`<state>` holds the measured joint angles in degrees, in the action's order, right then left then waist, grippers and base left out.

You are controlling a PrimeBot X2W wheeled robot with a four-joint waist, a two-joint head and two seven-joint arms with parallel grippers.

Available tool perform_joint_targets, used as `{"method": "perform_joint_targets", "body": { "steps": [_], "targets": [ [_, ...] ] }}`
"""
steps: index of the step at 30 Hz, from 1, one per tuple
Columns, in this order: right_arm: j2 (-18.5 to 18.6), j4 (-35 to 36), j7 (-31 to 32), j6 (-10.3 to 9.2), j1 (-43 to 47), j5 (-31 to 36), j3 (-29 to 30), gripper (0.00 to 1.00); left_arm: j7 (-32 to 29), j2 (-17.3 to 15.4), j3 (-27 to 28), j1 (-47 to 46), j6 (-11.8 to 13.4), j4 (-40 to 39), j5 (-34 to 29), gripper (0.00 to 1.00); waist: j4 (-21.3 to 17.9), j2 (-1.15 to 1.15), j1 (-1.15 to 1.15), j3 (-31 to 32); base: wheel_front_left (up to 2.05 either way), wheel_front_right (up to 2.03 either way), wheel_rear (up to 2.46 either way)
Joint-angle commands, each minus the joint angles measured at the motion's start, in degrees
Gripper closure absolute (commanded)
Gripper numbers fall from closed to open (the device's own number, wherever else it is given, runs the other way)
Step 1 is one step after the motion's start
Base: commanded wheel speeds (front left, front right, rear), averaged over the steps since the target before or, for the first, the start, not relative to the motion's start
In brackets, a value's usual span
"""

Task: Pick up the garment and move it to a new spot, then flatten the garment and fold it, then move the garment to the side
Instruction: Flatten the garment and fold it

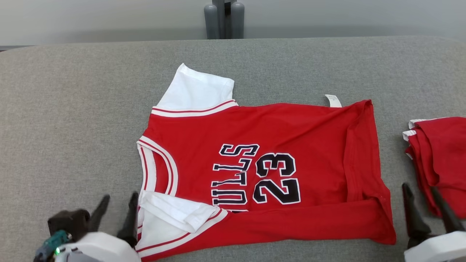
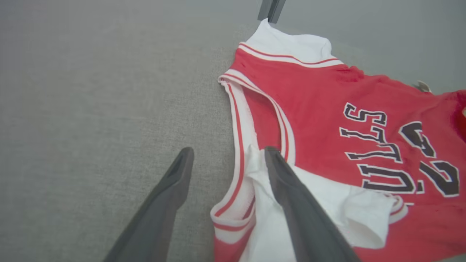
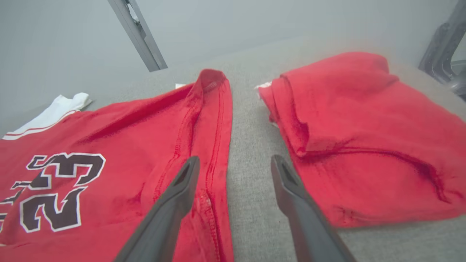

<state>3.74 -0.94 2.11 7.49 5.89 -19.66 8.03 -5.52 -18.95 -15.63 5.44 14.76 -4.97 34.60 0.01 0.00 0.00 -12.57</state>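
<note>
Both grippers stand with their fingers apart and hold nothing: the left gripper (image 1: 120, 198) is at the shoulder end of the jersey (image 1: 291, 127), and the right gripper (image 1: 420, 189) is at its hem end. The red jersey lies flat in the middle of the gray table (image 1: 72, 109), with its near long edge already turned over as a narrow strip (image 1: 309, 218). I see a danger on each side. In the left wrist view one finger is over the crumpled white sleeve (image 2: 360, 213), so a closing there may take only the sleeve and pull the fold open. The right gripper is over the bare gap between the hem and a second red garment (image 1: 444, 153) lying near, so a small drift could catch the wrong cloth.
</note>
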Motion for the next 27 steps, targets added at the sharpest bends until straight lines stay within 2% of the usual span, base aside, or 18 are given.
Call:
{"method": "perform_joint_targets", "body": {
  "steps": [1,4,8,12,18,23,27],
  "targets": [
    [0.0,1.0,-1.9,0.01,-1.5,1.0,0.7,0.0,1.3,-0.5,0.7,-2.1,0.8,-0.7,-1.6,0.0,-0.2,0.0,0.0,0.0,0.0,0.0,0.0],
    [-0.3,3.1,-5.3,0.01,-3.9,2.3,1.1,0.0,3.2,-1.4,1.1,-5.2,2.1,-2.4,-4.7,0.0,-0.5,0.0,0.0,-0.1,0.0,0.0,0.0],
    [-0.4,5.2,-9.1,0.01,-7.4,5.6,0.4,0.0,5.1,-2.6,1.1,-11.1,2.4,-3.6,-8.4,0.0,-0.6,0.0,0.0,-0.7,0.0,0.0,0.0],
    [-0.5,5.6,-9.1,0.01,-9.5,8.7,-2.3,0.0,4.9,-3.5,-0.9,-18.1,1.3,-2.8,-12.0,0.0,-0.7,0.0,0.0,-0.8,0.0,0.0,0.0],
    [-0.7,6.2,-8.4,0.01,-9.8,8.8,-4.1,0.0,3.9,-3.1,-3.1,-22.9,0.4,-0.9,-13.8,0.0,-1.8,0.0,0.0,-2.0,0.0,0.0,0.0],
    [-0.7,5.4,-8.2,0.01,-11.4,7.8,-4.6,0.0,2.7,-2.6,-5.0,-27.1,-1.8,2.0,-13.5,0.0,-3.1,0.0,0.0,-4.4,0.0,0.0,0.0],
    [-0.7,4.3,-8.0,0.01,-14.8,7.0,-4.8,0.0,0.2,-2.4,-6.8,-33.1,-5.7,6.8,-12.5,0.0,-4.0,0.0,0.0,-7.2,0.0,0.0,0.0]
  ]
}}
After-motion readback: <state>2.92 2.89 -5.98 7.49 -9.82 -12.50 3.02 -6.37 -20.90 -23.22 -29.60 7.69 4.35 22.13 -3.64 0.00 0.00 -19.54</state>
